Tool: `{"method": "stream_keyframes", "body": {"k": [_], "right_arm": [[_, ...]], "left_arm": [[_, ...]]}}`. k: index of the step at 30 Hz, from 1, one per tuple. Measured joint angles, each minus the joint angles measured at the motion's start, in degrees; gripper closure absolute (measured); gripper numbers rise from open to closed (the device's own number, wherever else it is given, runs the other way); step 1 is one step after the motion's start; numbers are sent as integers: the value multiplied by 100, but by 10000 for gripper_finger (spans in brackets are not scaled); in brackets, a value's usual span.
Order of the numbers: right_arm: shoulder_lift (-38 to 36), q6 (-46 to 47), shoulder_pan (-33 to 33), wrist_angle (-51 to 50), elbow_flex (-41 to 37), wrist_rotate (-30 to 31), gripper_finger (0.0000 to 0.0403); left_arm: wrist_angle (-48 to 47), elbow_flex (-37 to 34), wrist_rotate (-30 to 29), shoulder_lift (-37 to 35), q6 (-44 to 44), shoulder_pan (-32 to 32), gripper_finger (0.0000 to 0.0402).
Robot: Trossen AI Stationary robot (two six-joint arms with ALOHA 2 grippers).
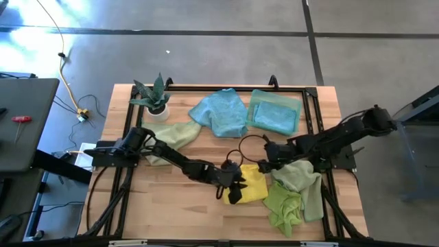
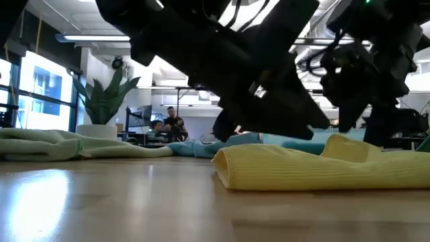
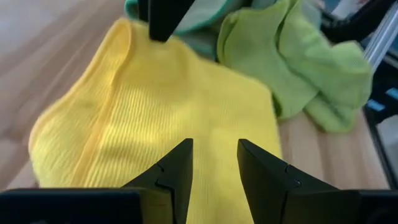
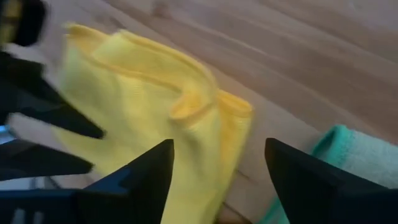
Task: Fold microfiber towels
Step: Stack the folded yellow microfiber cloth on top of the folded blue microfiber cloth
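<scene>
A yellow microfiber towel (image 1: 255, 186) lies bunched on the wooden table near its front middle, with a folded-over hem (image 4: 193, 102) on its far side. My left gripper (image 3: 214, 149) reaches in from the left and stands open low over the towel's left part (image 1: 236, 191). My right gripper (image 4: 217, 146) comes from the right and hangs part open just above the towel's far edge (image 1: 263, 165), with nothing between its fingers. Other towels lie around: sage green (image 1: 296, 175), lime green (image 1: 285, 207), light blue (image 1: 221, 113), mint green (image 1: 274, 112) and pale green (image 1: 171, 135). My left gripper slants down from the table's left over the yellow towel's middle (image 3: 214, 124), which shows in the gap between its fingers. Whether the fingertips (image 3: 183, 155) touch the cloth, I cannot tell. The towel lies on the table.
A small spiky plant in a white pot (image 1: 155, 101) stands at the far left. A black frame (image 1: 312, 96) runs round the table top. Bare wood lies at the near left (image 1: 164, 213). People sit in the room beyond (image 2: 168, 124).
</scene>
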Motion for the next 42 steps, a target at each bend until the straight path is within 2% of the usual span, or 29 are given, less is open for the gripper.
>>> {"method": "stream_keyframes", "body": {"k": [4, 13, 31, 36, 42], "right_arm": [[347, 0, 0, 282, -2, -197, 140], [872, -134, 26, 798, 11, -109, 139], [1231, -547, 32, 1686, 7, 42, 142], [1250, -560, 30, 1683, 2, 106, 180], [1252, -408, 26, 1484, 2, 183, 292]], "left_arm": [[-512, -2, -10, 6, -31, -13, 284], [-1242, 15, -41, 11, -446, -17, 284], [-1369, 7, -187, 4, -532, 133, 284], [-1362, 4, -213, 9, -532, 136, 284], [-1362, 2, -300, 15, -532, 138, 284]]}}
